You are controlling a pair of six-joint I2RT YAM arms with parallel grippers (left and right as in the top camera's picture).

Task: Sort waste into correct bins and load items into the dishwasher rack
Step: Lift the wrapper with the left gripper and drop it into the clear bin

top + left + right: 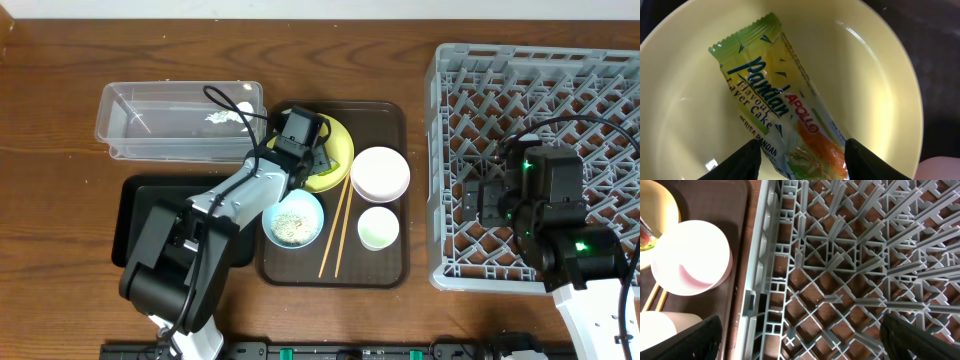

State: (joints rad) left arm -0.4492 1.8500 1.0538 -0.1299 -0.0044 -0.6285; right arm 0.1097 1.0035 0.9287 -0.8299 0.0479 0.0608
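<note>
The green-and-orange wrapper (775, 100) lies on the yellow plate (880, 90), which sits at the back of the brown tray (335, 165). My left gripper (802, 160) is open, with one finger on each side of the wrapper's near end; it also shows in the overhead view (300, 150). The light blue bowl (293, 218) holds rice grains. The pinkish-white bowl (380, 172), green cup (378, 228) and chopsticks (335, 235) lie on the same tray. A white scrap (222, 117) is in the clear tub (150, 125). My right gripper (802, 340) is open and empty over the left part of the grey rack (560, 100).
The black tray (135, 215) lies at the left, partly under my left arm. The brown serving tray (385, 270) stands between it and the rack. The right wrist view shows the pinkish-white bowl (690, 257) just left of the rack's wall (757, 280).
</note>
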